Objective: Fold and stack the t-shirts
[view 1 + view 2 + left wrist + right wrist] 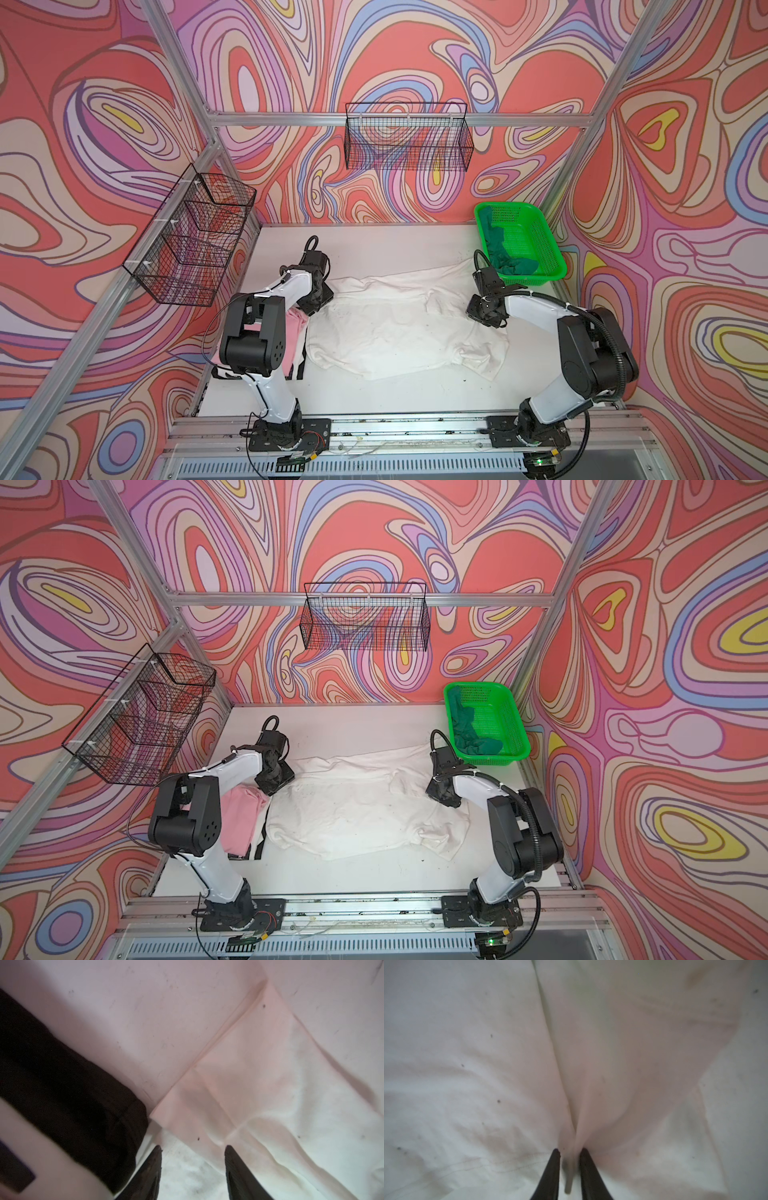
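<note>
Clamps the right tool [570,1159] on a raised fold of the white shirt [386,328], spread crosswise on the table [374,245], long axis running arm to arm. Holds the left tool [193,1167] apart, low over the opposite end, beside the pink shirt [243,816]. Bends both arms inward, wrists tipped down.

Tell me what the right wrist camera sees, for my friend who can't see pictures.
The right claw pinches a raised fold of the white t-shirt, seen from very close. Wrinkled white cloth with small dark specks fills most of the picture.
</note>
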Robot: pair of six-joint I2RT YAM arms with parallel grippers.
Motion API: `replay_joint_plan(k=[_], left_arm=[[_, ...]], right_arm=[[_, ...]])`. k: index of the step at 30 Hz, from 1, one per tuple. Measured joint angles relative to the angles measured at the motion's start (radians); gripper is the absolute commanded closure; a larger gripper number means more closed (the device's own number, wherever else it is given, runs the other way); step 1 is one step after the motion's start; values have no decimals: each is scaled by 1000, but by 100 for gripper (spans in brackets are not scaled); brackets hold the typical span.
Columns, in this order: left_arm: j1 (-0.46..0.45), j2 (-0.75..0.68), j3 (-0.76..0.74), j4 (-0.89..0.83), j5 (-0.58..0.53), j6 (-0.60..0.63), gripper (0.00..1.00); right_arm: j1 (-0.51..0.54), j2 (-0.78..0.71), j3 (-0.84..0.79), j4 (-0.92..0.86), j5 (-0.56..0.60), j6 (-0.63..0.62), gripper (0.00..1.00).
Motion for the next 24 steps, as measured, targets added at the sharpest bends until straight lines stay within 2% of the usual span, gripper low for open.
replay_joint_plan(k=[6, 12, 18, 24], left_arm=[[0, 3, 2, 0, -20, 0, 50], [0, 9, 19, 0, -30, 0, 50], [0, 9, 20, 0, -29, 0, 51], [1, 9, 20, 0, -29, 0, 51]], right_arm=[[0, -29, 0, -11, 0, -2, 66], [0, -59, 0, -19, 0, 0, 68], [1, -59, 0, -18, -5, 5, 74], [10, -45, -3, -11, -7, 9, 72]])
